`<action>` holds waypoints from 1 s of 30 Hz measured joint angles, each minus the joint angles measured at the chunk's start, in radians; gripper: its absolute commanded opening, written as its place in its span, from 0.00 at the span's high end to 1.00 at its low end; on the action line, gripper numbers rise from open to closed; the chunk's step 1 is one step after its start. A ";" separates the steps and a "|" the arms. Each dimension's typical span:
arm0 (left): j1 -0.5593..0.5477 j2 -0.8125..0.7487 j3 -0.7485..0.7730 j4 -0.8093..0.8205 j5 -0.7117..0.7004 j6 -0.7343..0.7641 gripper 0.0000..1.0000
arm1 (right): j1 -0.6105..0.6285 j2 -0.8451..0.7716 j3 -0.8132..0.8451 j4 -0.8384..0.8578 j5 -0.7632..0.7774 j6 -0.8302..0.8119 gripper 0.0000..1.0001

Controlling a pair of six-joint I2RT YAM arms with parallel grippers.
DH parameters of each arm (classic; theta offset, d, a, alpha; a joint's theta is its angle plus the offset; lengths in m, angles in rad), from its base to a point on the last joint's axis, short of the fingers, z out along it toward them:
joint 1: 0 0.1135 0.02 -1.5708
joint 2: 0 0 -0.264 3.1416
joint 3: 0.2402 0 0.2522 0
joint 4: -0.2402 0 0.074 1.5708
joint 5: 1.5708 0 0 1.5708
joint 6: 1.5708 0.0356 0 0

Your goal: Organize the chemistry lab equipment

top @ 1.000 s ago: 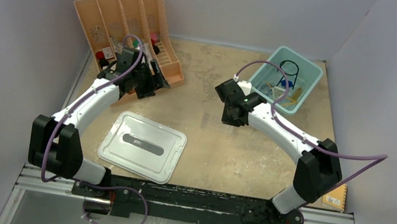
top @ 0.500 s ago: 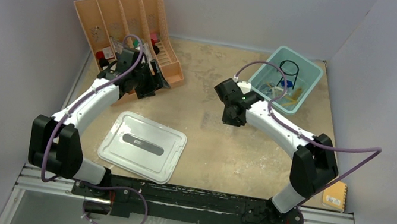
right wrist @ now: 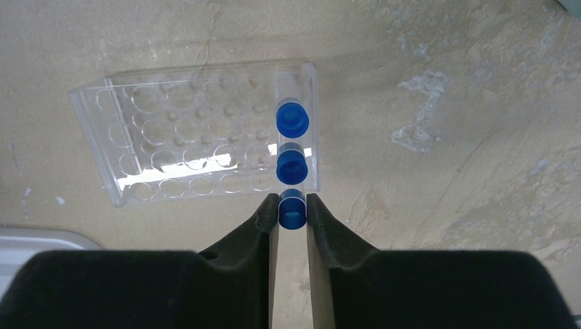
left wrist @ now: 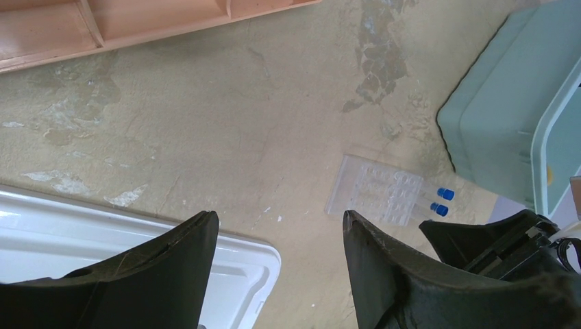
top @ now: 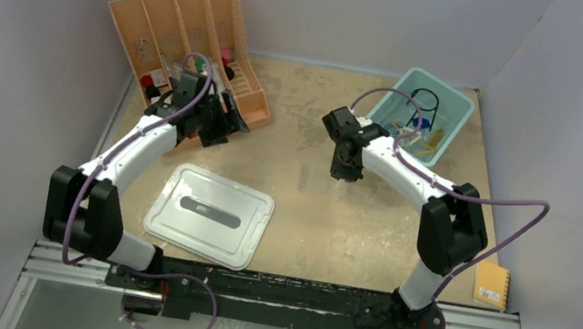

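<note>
Tube [right wrist: 292, 212] pinched in right tool [right wrist: 292, 203] at clear rack [right wrist: 171, 137]; left tool [left wrist: 279, 219] spread.

The tube rack [right wrist: 199, 147] looks clear glossy plastic; the tabletop [right wrist: 445, 68] rough, matt, perhaps cork.

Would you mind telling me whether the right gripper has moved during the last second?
Yes, slightly: the right gripper, shut on a blue-capped tube, has edged up the view, a little nearer the teal bin.
</note>
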 measured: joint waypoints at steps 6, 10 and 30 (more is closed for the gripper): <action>0.000 0.020 -0.002 0.000 0.002 0.000 0.34 | -0.006 0.030 0.023 -0.010 0.000 -0.023 0.61; 0.000 0.020 -0.002 -0.001 0.002 0.000 0.34 | -0.010 0.030 0.039 -0.013 0.001 -0.031 0.51; 0.000 0.021 -0.002 -0.001 0.002 0.002 0.34 | -0.018 -0.004 0.024 -0.037 -0.065 -0.091 0.61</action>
